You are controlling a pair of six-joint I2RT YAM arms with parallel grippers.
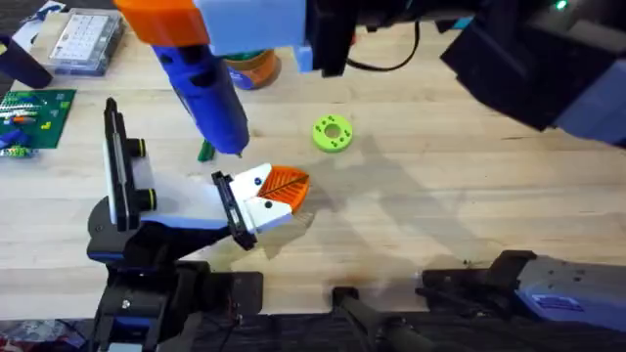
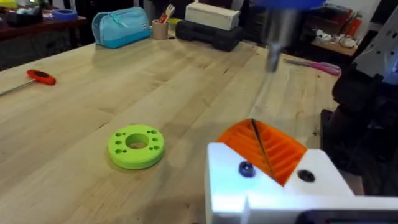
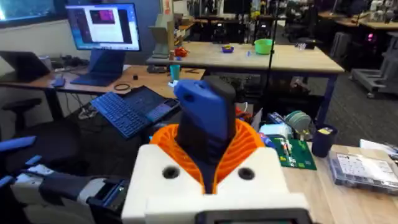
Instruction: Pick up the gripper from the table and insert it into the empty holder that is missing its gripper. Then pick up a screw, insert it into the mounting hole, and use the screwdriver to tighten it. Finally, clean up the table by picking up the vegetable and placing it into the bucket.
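On the light wooden counter [image 1: 440,215], a clear plastic parts box [image 1: 86,41] sits at the far left, with a green circuit board [image 1: 37,115] just nearer. No writing on either can be read.

The left tool [image 1: 279,194], white with orange ribbed pads, lies low over the counter left of centre. In the left wrist view a thin dark rod stands up between its orange pads [image 2: 283,152], seemingly pinched there, though how tight the grip is cannot be told.

Just left of and beyond that tool, a sliver of the dark green vegetable [image 1: 205,151] shows on the counter, partly hidden by the blue screwdriver [image 1: 207,90], whose metal bit hangs point-down close above the left tool. The orange-tan bucket [image 1: 256,68] stands on the far side, mostly covered by the screwdriver and the arm holding it.

The right tool [image 3: 208,163] is raised high under the overhead camera and clamps the screwdriver's blue body between its orange pads.

Right of the left tool, well apart from it, the lime-green disc with holes [image 1: 332,134] lies flat. A small red-handled tool [image 2: 40,76] rests farther off on the counter in the left wrist view.
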